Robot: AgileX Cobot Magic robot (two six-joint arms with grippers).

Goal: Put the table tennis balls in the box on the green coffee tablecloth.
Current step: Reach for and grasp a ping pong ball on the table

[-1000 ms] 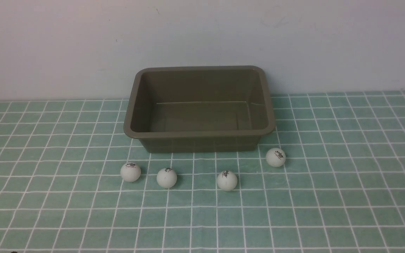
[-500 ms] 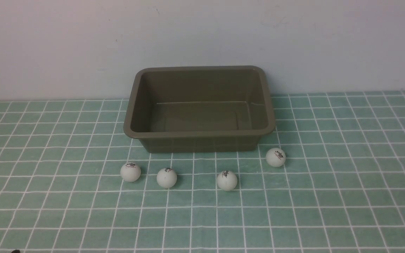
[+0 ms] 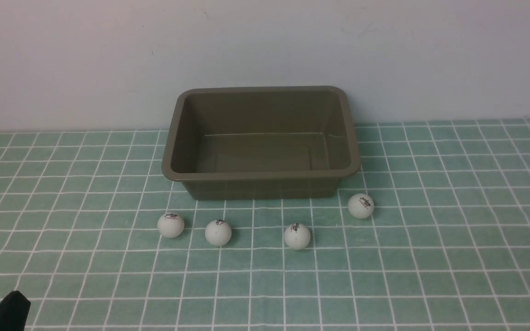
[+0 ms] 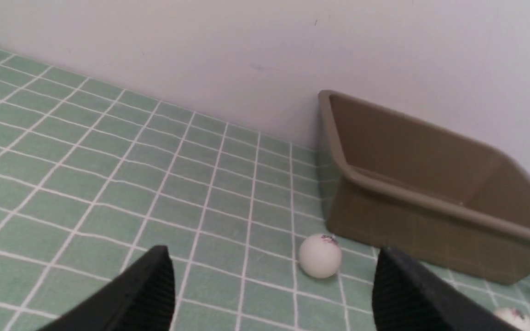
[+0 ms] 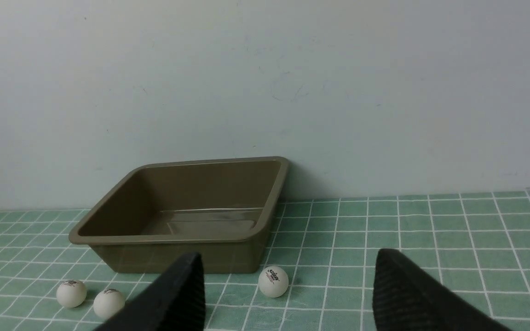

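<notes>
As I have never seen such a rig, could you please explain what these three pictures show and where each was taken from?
This is a robot with two arms, each ending in a two-fingered gripper. One picture looks forward from between the arms. The other two come from cameras on the wrists, so the black prongs there are the left gripper and the right gripper. Both are open and hold nothing. On the green checked cloth stands an empty olive-brown box. On the robot's side of it lie four white table tennis balls, all apart from one another.
</notes>
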